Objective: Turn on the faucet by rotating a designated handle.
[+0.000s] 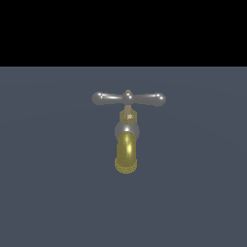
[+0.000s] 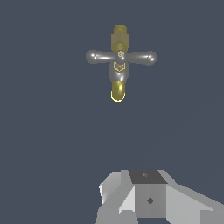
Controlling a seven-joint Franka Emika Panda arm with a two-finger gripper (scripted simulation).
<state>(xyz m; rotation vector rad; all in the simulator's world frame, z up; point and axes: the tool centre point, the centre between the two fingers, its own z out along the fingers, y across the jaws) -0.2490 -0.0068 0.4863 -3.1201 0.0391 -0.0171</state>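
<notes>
Nearest the wrist camera sits the grey and white housing of the tool (image 2: 148,197), filling the near edge of that view; its fingertips do not show in either picture, so whether the jaws stand wide or narrow I cannot tell, and nothing shows between them; in the exterior view the arm is absent altogether. Taking the faucet (image 1: 127,130) as the landmark: it stands alone on the plain dark blue-grey table (image 1: 48,193), its brass-yellow spout (image 1: 126,154) curving toward the exterior camera below the silver-grey body; the handle (image 1: 129,98) sits on top of the faucet's brass stem, a slim grey crossbar lying level across the exterior view, one bulbed arm reaching to the exterior view's left of the stem and the other to its right, with a brass nub at the centre. In the wrist view the handle (image 2: 121,57) shows as the same crossbar above the spout (image 2: 117,89), well apart from the tool housing with only bare table (image 2: 52,131) between them; nothing touches the faucet (image 2: 119,65). By my judgement the task is barely begun: no contact is made and no turn can be claimed; what remains is the whole approach to the faucet, reaching one arm of the crossbar, and pushing it round the stem.
</notes>
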